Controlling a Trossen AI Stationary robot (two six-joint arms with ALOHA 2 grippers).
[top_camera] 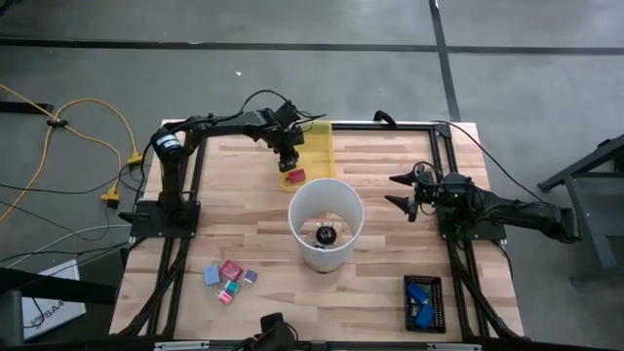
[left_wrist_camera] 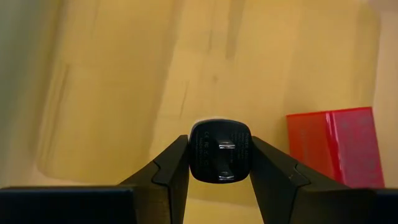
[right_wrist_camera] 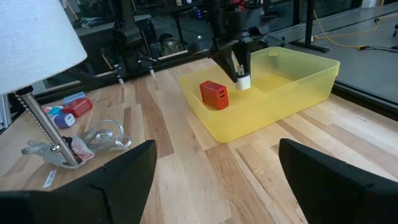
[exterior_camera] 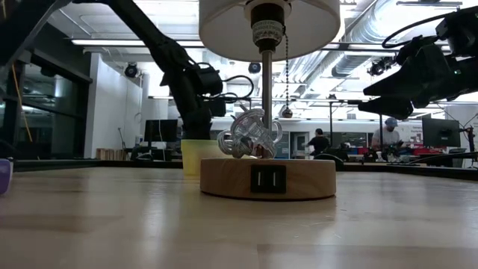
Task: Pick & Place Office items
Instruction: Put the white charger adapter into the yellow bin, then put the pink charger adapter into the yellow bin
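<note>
A small white block with a black face and two metal prongs (left_wrist_camera: 220,152) is between the fingers of my left gripper (top_camera: 289,164), which is shut on it inside the yellow translucent tray (top_camera: 320,146) at the far middle of the table. A red block (left_wrist_camera: 334,147) lies on the tray's floor beside it. A cluster of tiny pink, blue and purple office items (top_camera: 230,277) lies at the near left. My right gripper (top_camera: 402,191) waits open at the right, above the table, with nothing between its fingers. My left gripper pinches the small block by two opposite sides (left_wrist_camera: 194,155) between its two fingertips. The fingers come slanting down from above. The block's pronged black face looks back up along the fingers. It hangs low between the tray's walls (right_wrist_camera: 244,81); whether it touches the floor I cannot tell.
A table lamp with a white shade (top_camera: 325,222) on a round wooden base (exterior_camera: 267,178) stands mid-table between the arms, with a tangle of clear cord (right_wrist_camera: 102,138) at its foot. A black holder with blue pieces (top_camera: 422,302) sits at the near right.
</note>
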